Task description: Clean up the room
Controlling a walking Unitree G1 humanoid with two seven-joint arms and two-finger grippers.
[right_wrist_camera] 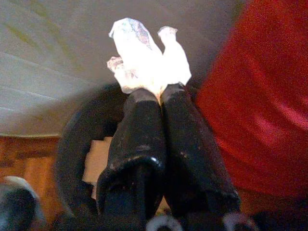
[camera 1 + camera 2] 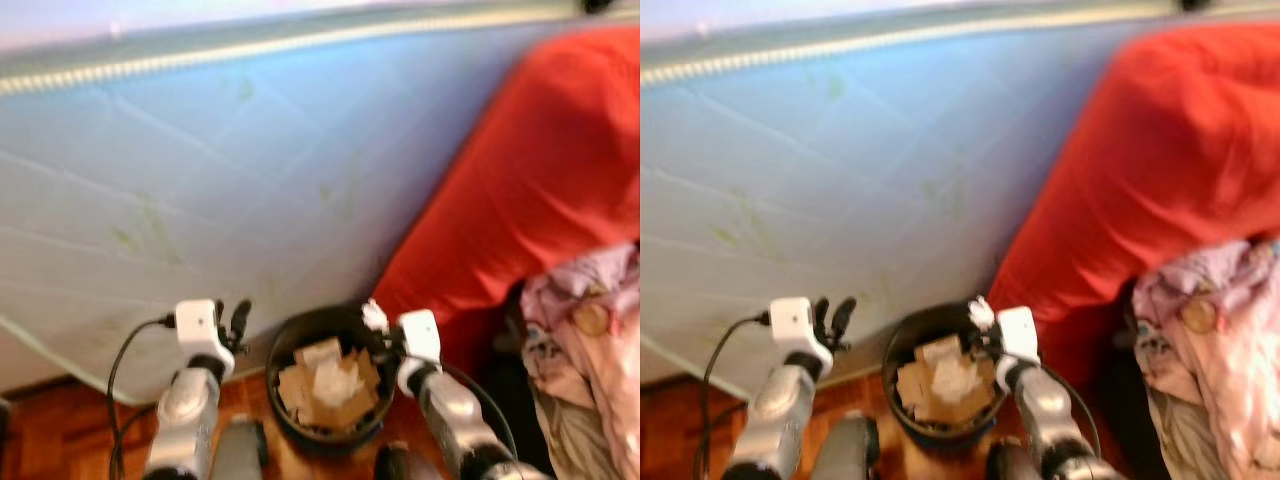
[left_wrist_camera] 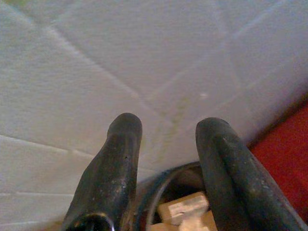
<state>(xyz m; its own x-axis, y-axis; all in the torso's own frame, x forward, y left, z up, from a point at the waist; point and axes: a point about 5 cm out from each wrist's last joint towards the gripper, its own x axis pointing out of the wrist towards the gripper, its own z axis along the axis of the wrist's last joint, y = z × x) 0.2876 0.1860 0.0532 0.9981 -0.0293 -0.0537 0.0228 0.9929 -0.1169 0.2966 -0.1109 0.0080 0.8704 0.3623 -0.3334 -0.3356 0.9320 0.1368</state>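
Left eye view showed a pale blue mattress (image 2: 250, 170) standing on edge across most of the scene, with a red cushion (image 2: 540, 180) leaning against it on the robot's right and a heap of pinkish clothes (image 2: 590, 330) lower right. Wooden floor (image 2: 60, 425) ran along the bottom.

Between the two arms sat a black bin (image 2: 325, 385), round and already well filled with torn cardboard pieces (image 2: 320, 385) and some white scrap, just in front of the mattress.

The right gripper (image 1: 161, 94) was held at the bin's far right rim, its fingers pressed together on a crumpled white wrapper (image 1: 147, 55), most of which stuck out beyond the fingertips over the rim. The left gripper (image 3: 166, 132) hovered to the left of the bin, near the mattress, fingers apart and holding nothing.

The step in hand looked like dropping the wrapper into the bin. To do it well, the right gripper should probably be brought further over the open middle of the bin before the fingers part, since at the rim the light wrapper could slip outside or catch on the red cushion. With the bin so full, a low release would likely help it settle on the cardboard.
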